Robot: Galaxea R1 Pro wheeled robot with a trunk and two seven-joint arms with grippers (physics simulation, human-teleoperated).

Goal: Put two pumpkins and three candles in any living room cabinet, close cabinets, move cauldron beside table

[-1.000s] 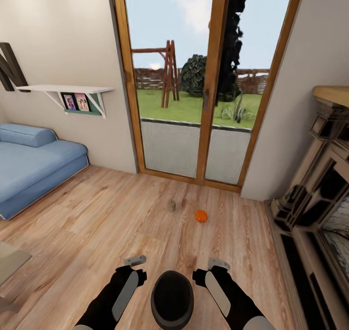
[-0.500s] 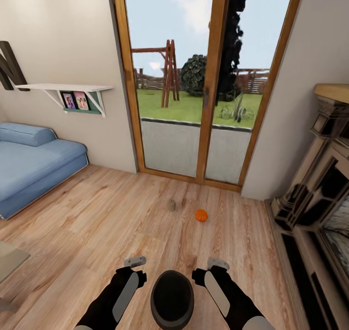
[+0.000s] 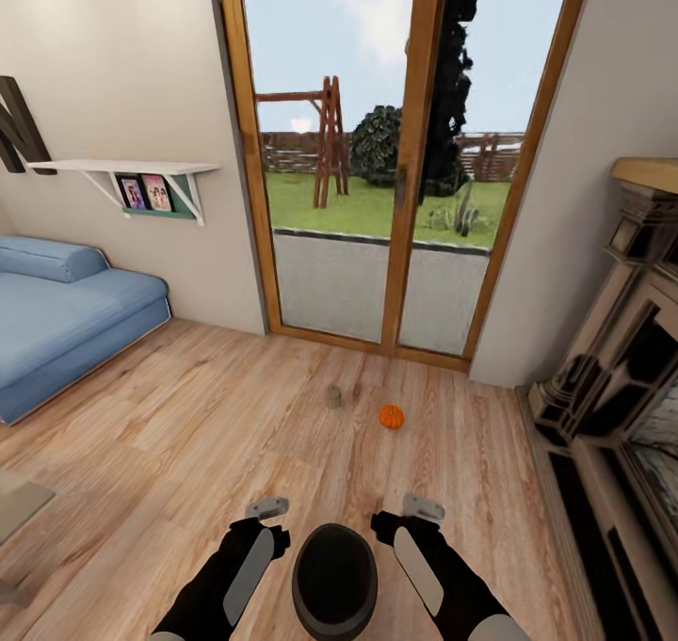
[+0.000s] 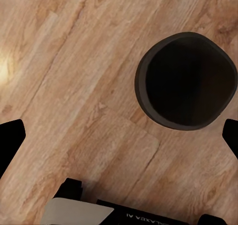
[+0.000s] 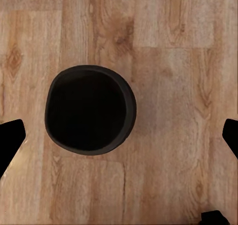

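Head view puts you facing the glass door (image 3: 377,152) across the wood floor (image 3: 188,434), with the blue sofa (image 3: 66,321) far left and the dark fireplace (image 3: 612,387) on your right. A white shelf (image 3: 122,168) hangs on the left wall above the sofa.

Your cauldron (image 3: 334,580) sits on the floor at the near edge, right between your two arms. The left gripper (image 3: 266,507) is just to its left and the right gripper (image 3: 424,507) just to its right; neither touches it.

Farther off, near the door, a pumpkin (image 3: 391,417) lies on the floor, with a candle (image 3: 333,396) just to its left. Both are well apart from your grippers.

Left wrist view looks straight down into the cauldron's (image 4: 186,81) dark mouth, which the head view only shows at a slant, and it shows your finger tips (image 4: 10,140) spread wide with nothing between them. Right wrist view gives the same: the cauldron (image 5: 89,111) below, the fingers (image 5: 10,140) wide apart and empty. Pumpkin and candle you see in the head view alone.
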